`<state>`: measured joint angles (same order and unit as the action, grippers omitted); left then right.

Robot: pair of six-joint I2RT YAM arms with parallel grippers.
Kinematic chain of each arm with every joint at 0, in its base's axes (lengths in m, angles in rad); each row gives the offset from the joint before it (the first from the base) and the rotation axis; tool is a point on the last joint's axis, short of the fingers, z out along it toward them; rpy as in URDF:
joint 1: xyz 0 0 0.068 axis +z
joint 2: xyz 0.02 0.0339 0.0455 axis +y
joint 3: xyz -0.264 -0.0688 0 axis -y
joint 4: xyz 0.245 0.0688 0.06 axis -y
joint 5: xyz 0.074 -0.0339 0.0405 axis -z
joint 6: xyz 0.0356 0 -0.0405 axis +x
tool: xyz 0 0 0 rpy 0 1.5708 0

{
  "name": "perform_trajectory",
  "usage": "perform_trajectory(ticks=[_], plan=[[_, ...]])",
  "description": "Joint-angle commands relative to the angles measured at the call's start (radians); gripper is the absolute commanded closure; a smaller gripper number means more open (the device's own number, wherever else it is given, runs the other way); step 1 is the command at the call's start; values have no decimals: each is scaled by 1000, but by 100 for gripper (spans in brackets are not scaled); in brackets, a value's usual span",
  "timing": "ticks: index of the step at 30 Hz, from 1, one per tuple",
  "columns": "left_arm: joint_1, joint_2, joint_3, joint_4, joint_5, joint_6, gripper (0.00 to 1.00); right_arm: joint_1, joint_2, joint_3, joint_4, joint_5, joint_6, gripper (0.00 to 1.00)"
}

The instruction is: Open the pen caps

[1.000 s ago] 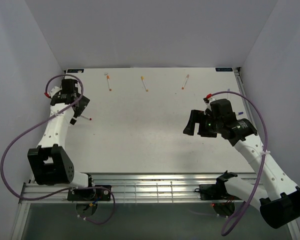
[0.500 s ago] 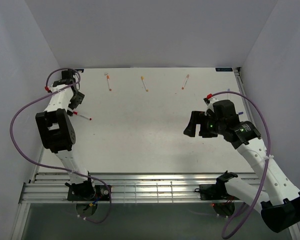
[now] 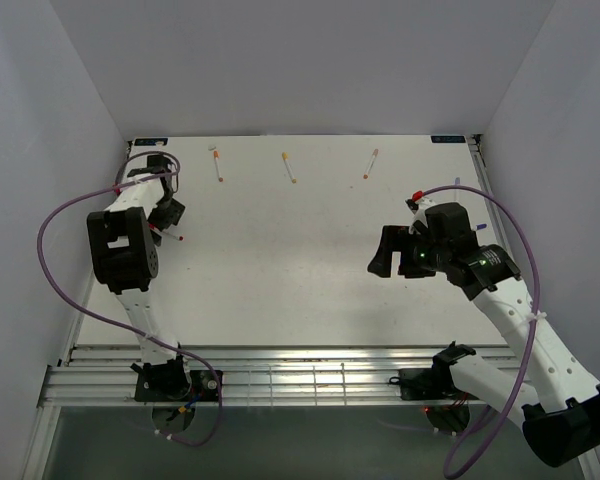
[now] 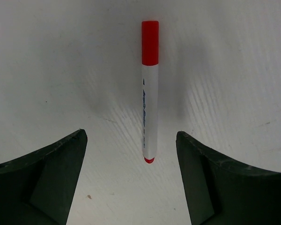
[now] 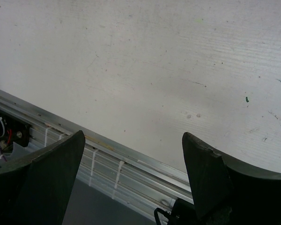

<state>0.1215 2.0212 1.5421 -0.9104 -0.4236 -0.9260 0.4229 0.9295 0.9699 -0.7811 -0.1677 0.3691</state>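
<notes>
The red cap point(image 4: 150, 42) sits on the far end of the red pen point(image 4: 149, 112), which lies flat on the white table point(image 4: 234, 70), its barrel running straight away from the left gripper point(image 4: 130, 140). That gripper hovers over the pen's near end with its jaws spread wide and nothing in them. The small red plug point(image 4: 149, 160) at the pen's tail lies between the two fingers, somewhat nearer the one on the right of the wrist view, touching neither. The cap itself is out beyond the fingertips.

To my eye the step in hand is picking this pen up. Doing it well means shifting sideways until the barrel is centred, then coming down and closing on the white barrel short of the cap, so the cap is left free to be pulled.

The right gripper point(image 3: 385, 250), also wide open and empty, hangs well apart from the red pen. Three more pens point(image 3: 289, 167) lie beyond the red pen, toward the table's far edge.
</notes>
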Motion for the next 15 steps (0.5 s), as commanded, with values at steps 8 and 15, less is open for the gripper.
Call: perform_trajectory(ticks=[8,15], plan=[[-36,63,-57,4,-72,-73,18,-1,-38,-13,26,2,-25,10],[-36,68,-100,18,-76,-88,41,-1,-52,-5,20,4,-30,10]])
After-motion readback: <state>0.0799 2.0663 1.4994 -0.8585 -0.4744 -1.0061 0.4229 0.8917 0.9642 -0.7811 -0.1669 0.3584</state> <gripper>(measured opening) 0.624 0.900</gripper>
